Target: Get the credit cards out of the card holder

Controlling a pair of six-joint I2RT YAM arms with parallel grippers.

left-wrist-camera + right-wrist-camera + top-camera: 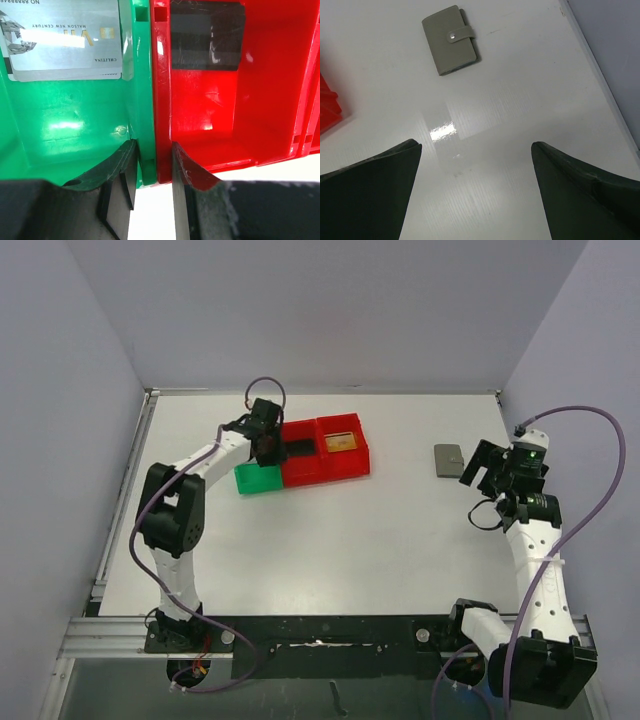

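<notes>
White, glossy table (350,540), closed in by pale walls at the back and both sides. Toward the far side, left of centre, a row of three open bins resting on it: green bin (258,480) nearest, touching a red bin (305,472) on its right, second red bin (345,466) pressed against that one, slightly farther back. Well apart, near the right edge, grey wallet (448,459) lying flat, closed, tab snapped over its face.
</notes>
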